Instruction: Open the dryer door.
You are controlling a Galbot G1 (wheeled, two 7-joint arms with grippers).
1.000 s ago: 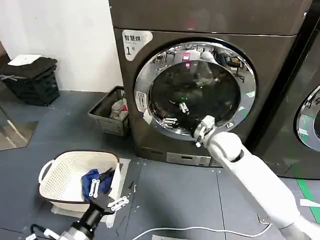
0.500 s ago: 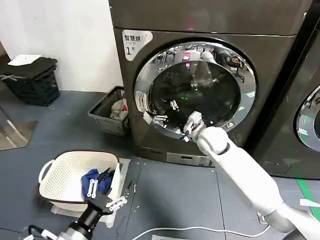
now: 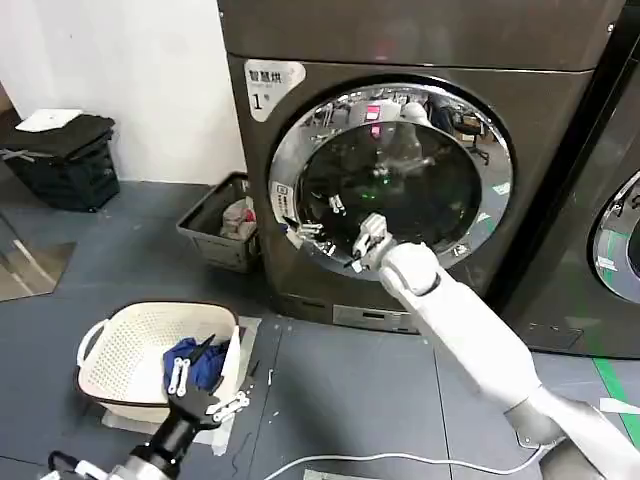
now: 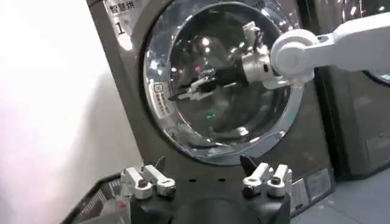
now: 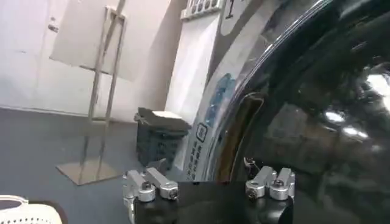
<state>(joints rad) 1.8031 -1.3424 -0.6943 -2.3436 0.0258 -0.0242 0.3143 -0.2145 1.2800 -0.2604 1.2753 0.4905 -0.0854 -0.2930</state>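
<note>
1. The big round dryer door (image 3: 390,180), with its wide shiny chrome rim and dark glass porthole, sits flush in the front of the dark grey-brown machine stickered "1" and is not yet swung out.
2. The right claw (image 3: 312,233), on its long white arm, reaches up across the glass to about eight o'clock on the chrome rim, near the small white label (image 3: 282,203).
3. My read is that it goes there because that edge lies opposite the hinge, where a pull would swing the door most easily.
4. In the left wrist view the right claw (image 4: 194,87) shows its fingers slightly spread, pointing at the rim and pinching nothing.
5. The right wrist view looks straight along the rim, with a dark slot (image 5: 234,137) just ahead where the door meets the body. That is likely the place to hook.
6. The left claw (image 3: 205,392) hangs low at seven o'clock in the head view, over the white plastic laundry basket (image 3: 110,345) with blue cloth in it. Its fingers are spread and empty, parked out of the door's swing.
7. Compared with a second ago, the right claw has slid from about six o'clock under the porthole leftward to the eight o'clock edge, the arm following. The door has not moved.
</note>
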